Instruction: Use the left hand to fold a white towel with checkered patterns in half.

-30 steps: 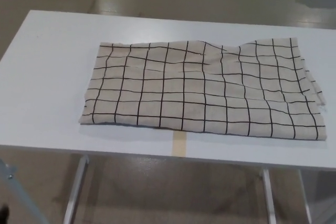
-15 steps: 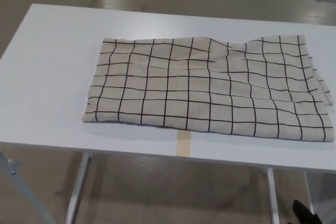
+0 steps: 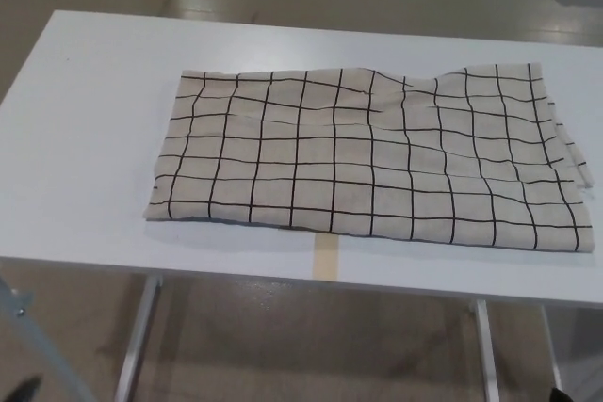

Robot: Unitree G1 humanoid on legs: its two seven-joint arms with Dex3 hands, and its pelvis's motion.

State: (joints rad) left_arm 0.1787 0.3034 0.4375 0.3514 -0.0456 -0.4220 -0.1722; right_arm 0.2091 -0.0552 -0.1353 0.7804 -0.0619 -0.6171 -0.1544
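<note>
- The place looks like a lab or test hall, not a home.
- A plain white desk [image 3: 85, 138] stands on thin metal legs [image 3: 137, 341], with no drawers or trim.
- A strip of tan tape [image 3: 325, 256] is stuck at the desk's near edge, like a position marker.
- The floor [image 3: 311, 345] is smooth, glossy and grey-brown, of the poured industrial kind, and reflects overhead light at the far side.

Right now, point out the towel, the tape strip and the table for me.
towel [image 3: 367, 157], head view, middle of the checkered cloth.
tape strip [image 3: 325, 259], head view, the tan strip at the table's near edge.
table [image 3: 89, 120], head view, bare white top left of the towel.
</note>
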